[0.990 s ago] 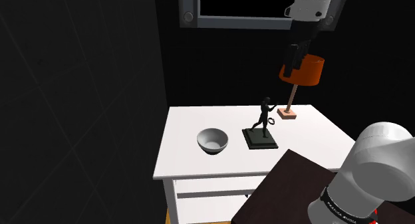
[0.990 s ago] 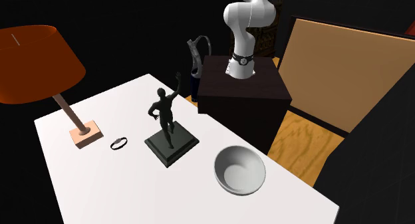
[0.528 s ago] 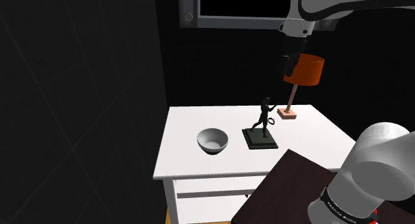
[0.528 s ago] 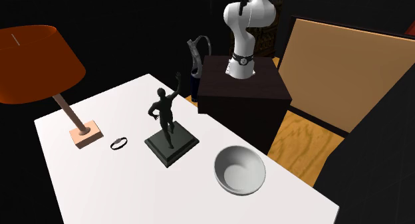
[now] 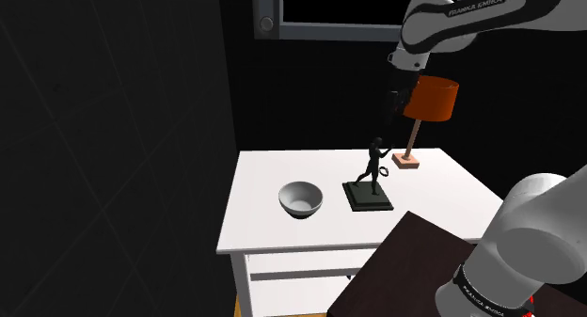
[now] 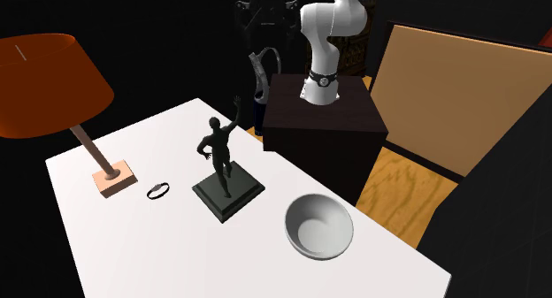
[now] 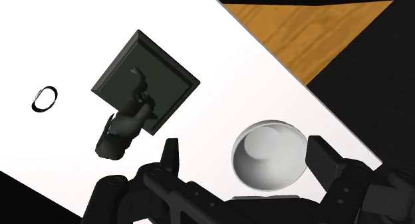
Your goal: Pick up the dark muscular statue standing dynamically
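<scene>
The dark muscular statue stands upright on its square dark base, on the white table near the middle. In the second exterior view the statue raises one arm. My gripper hangs high near the table's edge on my side, far from the orange lamp shade, well clear of the statue. In the wrist view my gripper is open, with the fingers wide apart and nothing between them. From there the statue is seen from above, off to one side of the fingers.
A white bowl sits on the table towards the shoulder view's left of the statue. A lamp with an orange shade and a small black ring stand behind it. My dark stand borders the table, above a wooden floor.
The arm has swung so the hand moved down and towards the shoulder view's left, and it now enters the top of the second exterior view. The statue, bowl and lamp have not moved.
</scene>
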